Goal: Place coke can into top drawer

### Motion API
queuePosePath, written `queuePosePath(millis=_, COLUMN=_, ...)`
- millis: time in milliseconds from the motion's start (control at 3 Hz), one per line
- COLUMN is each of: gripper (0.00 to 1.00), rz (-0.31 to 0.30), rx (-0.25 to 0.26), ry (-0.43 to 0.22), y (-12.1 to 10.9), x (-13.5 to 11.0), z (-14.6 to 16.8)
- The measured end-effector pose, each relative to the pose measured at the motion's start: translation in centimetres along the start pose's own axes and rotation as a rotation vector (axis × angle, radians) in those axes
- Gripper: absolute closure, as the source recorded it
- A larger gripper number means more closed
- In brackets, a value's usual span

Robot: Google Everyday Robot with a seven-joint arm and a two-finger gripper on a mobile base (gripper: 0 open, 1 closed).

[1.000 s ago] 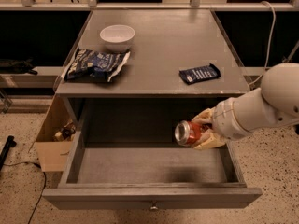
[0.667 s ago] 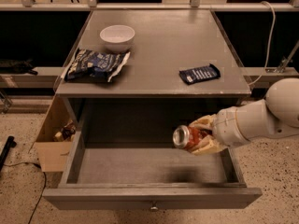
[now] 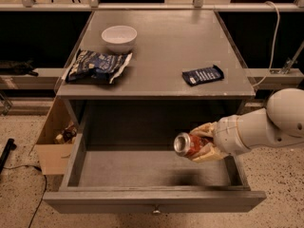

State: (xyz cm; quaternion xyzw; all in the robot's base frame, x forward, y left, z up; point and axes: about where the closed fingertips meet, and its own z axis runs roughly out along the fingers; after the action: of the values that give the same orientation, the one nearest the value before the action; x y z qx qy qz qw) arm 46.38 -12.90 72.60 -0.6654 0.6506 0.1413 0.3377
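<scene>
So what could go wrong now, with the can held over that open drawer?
The gripper holds the coke can on its side above the floor of the top drawer; let go from there, it would probably roll or bounce. The arm also sits near the drawer's side wall, so lowering might clip it.

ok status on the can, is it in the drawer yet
Gripper shut on coke can, over right side of open top drawer. Can held sideways above drawer floor, not yet released. Nothing in the way below it.
</scene>
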Motion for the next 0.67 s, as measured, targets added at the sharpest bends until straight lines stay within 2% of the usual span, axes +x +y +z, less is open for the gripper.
queuePosePath(millis=333, gripper=1.00, rz=-0.014, rx=-0.005, ry=0.070, y=-0.3, x=0.2, z=0.6)
queuePosePath(millis=667, gripper=1.00, rz=-0.031, rx=-0.030, ry=0.186, y=-0.6, x=1.3, z=2.6)
